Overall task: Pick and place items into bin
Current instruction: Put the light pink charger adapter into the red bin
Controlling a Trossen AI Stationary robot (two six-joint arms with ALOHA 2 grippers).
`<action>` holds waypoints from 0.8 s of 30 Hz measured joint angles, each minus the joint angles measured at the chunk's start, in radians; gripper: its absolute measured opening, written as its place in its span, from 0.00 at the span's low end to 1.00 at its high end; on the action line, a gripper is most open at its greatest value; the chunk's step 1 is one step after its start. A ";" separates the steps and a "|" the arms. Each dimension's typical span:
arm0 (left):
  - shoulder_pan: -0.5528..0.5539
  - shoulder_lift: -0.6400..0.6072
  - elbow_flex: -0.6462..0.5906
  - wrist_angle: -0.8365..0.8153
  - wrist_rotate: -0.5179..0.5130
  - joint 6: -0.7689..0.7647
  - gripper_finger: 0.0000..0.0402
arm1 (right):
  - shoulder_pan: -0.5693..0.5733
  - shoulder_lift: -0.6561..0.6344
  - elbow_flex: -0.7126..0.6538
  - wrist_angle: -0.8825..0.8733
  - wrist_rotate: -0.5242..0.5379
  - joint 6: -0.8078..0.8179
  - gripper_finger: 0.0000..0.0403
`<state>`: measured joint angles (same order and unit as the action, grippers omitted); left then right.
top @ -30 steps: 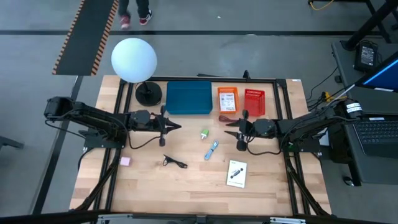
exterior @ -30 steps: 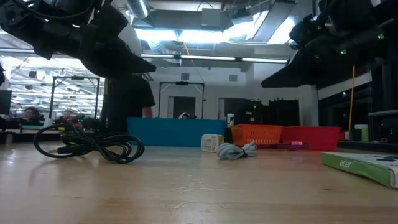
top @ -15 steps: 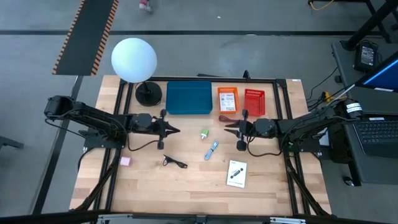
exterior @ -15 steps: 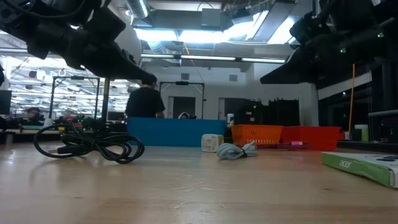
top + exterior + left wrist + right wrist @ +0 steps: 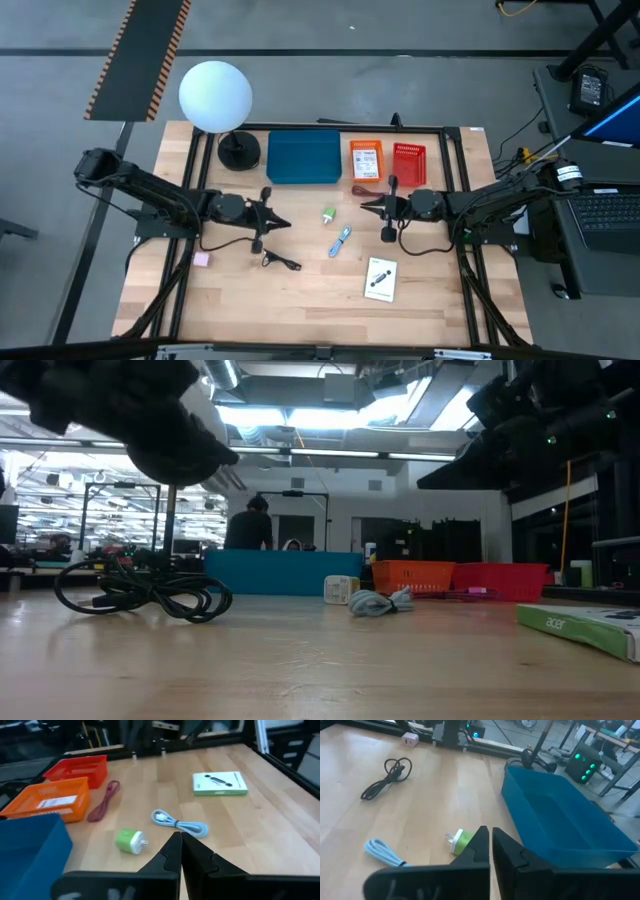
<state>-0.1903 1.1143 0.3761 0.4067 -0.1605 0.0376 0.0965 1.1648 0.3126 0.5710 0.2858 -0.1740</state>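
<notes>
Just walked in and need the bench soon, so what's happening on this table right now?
Nothing is being held. The left gripper and right gripper are both shut and empty, hanging above the table. The green plug, blue-white cable, black cable, pink block, red cord and white-and-green box lie loose on the wood. The blue bin looks empty.

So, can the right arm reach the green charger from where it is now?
Probably yes. The right tool hangs shut above the table, and the green charger lies just ahead of it on bare wood. Nothing stands between them; the blue-white cable and the blue bin lie off to either side.
</notes>
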 joint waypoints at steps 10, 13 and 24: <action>-0.158 0.149 0.313 -0.512 -0.205 -0.236 0.00 | -0.003 0.000 0.000 0.008 0.000 -0.032 0.03; -0.188 0.205 0.424 -0.690 -0.203 -0.372 0.01 | -0.003 0.000 0.000 0.007 0.000 -0.026 0.03; -0.269 0.422 0.833 -1.408 -0.062 -0.655 0.01 | -0.002 0.000 0.000 0.001 0.000 0.035 0.03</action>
<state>-0.4596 1.5367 1.2088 -1.0017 -0.2221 -0.6176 0.0949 1.1648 0.3126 0.5724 0.2859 -0.1387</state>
